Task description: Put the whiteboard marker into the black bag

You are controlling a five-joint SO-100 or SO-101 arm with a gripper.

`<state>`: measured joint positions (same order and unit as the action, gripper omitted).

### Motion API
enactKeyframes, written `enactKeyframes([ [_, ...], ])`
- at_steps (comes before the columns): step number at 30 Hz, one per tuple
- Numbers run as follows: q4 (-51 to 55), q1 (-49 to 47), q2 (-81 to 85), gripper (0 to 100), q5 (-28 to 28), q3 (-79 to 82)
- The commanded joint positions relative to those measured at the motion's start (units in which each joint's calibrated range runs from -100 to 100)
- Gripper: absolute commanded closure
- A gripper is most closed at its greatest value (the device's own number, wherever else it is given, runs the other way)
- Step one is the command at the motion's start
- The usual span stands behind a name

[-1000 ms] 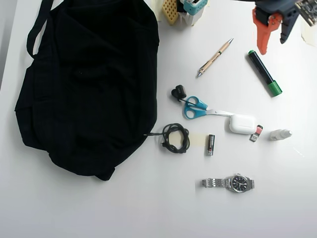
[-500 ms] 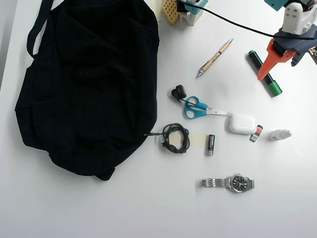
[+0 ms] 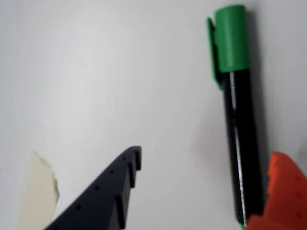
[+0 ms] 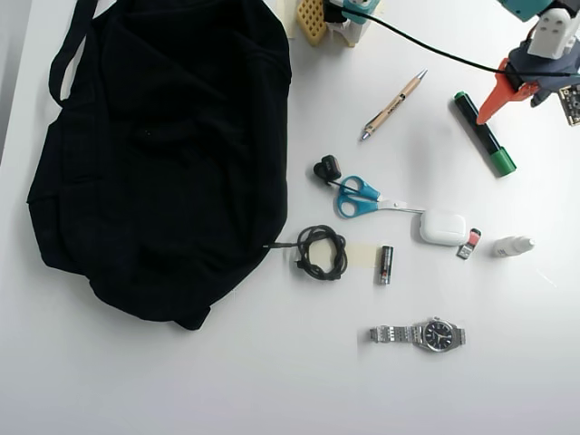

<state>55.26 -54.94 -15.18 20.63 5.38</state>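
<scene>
Whiteboard marker (image 3: 238, 120) between spread pincer (image 3: 201, 163) fingers, nearer the orange one

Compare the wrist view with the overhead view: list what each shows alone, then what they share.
Only the wrist view: a close look at the dark finger, clear of the marker, and a torn tan scrap.

Only the overhead view: the black bag, pen, scissors, watch and white earbud case.

Both: the whiteboard marker lying on the white table, with the orange finger beside its tail end.
</scene>
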Motion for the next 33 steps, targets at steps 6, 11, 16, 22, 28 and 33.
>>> enactKeyframes([
  [6,-0.4,1.08,-3.49,66,-0.24,-1.24],
  [11,-0.48,1.76,-5.73,67,0.08,-1.6],
  [16,-0.48,1.61,-6.48,67,0.24,-0.61],
  [22,-0.48,1.68,-7.56,79,0.29,-0.52],
  [28,-0.4,1.31,-7.48,98,0.29,-0.43],
  [33,-0.4,1.61,-7.39,98,0.29,-0.43],
])
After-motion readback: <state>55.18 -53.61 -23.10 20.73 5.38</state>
